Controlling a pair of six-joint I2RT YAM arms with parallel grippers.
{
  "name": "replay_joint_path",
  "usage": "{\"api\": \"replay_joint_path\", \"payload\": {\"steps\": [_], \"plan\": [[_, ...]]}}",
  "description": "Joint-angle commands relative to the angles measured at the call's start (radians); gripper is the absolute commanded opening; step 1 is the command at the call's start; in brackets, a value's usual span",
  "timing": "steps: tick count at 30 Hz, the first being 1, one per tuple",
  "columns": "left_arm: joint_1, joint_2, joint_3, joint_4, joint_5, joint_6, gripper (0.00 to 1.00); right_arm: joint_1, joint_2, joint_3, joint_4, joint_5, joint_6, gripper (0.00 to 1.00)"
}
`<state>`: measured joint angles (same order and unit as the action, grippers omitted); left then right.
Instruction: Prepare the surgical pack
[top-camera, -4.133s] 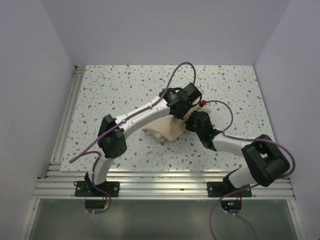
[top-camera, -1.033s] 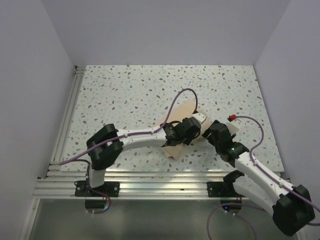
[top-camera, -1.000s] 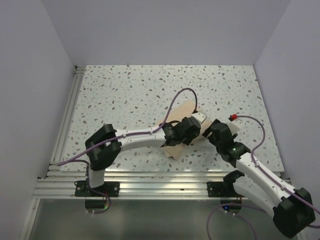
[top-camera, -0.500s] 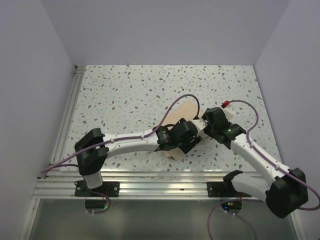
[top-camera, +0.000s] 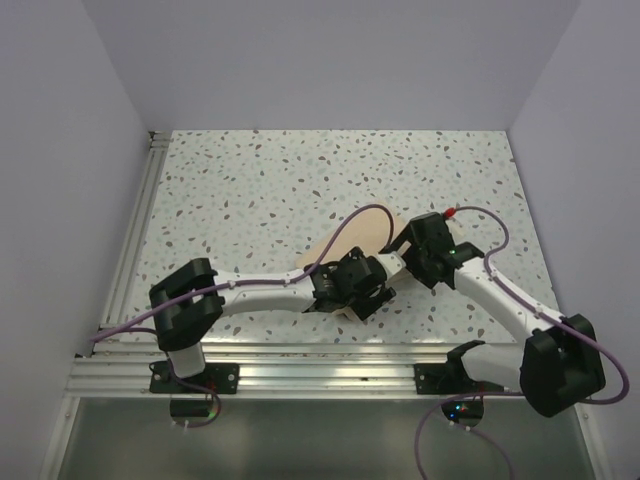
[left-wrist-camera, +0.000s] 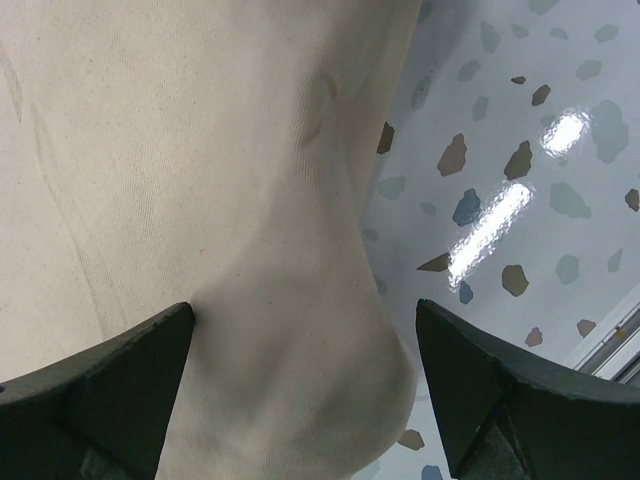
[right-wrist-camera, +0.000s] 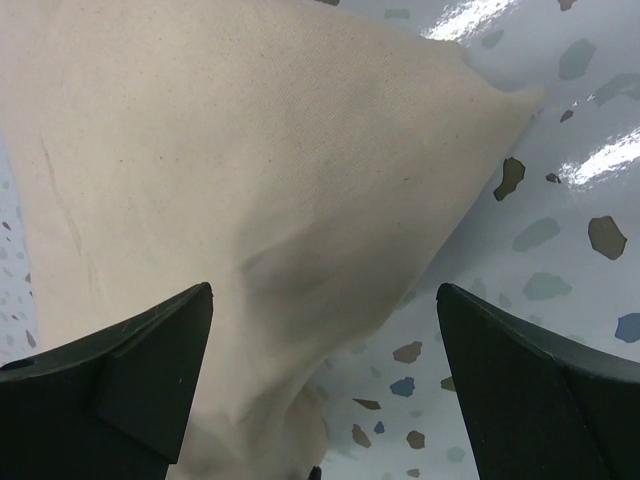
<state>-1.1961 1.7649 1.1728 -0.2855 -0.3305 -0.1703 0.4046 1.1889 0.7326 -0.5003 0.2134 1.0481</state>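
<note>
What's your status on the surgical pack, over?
Left gripper open, right gripper open, both low over the cloth. Folded surgical pack lying on table, not gripped. No obstruction seen.

surgical pack (top-camera: 348, 240) mostly covered in top cam; wrist cams crop its edges; contents hidden.

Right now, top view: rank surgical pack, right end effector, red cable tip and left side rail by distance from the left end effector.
1. surgical pack, directly beneath the left end effector
2. right end effector, just right
3. red cable tip, back right
4. left side rail, far left
</note>
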Motion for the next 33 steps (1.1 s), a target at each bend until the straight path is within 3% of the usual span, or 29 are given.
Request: {"api": "replay_joint_path", "payload": {"steps": [1, 12, 19, 27, 33], "plan": [[0.010, -0.026, 0.010, 0.072, 0.005, 0.008, 0.96, -0.006, 0.023, 0.031, -0.003, -0.040, 0.052, 0.98], [0.010, 0.039, 0.057, 0.057, -0.062, 0.000, 0.93, -0.003, 0.144, 0.071, -0.027, 0.038, 0.102, 0.98], [0.001, 0.062, 0.030, 0.062, -0.117, 0.015, 0.90, -0.003, 0.267, 0.136, -0.009, 0.151, 0.046, 0.82], [-0.039, 0.036, -0.050, 0.059, -0.156, 0.067, 0.85, -0.026, 0.255, 0.113, 0.134, 0.250, -0.184, 0.69], [-0.088, 0.047, -0.091, 0.048, -0.205, 0.084, 0.84, -0.061, 0.180, 0.047, 0.287, 0.216, -0.365, 0.69]]}}
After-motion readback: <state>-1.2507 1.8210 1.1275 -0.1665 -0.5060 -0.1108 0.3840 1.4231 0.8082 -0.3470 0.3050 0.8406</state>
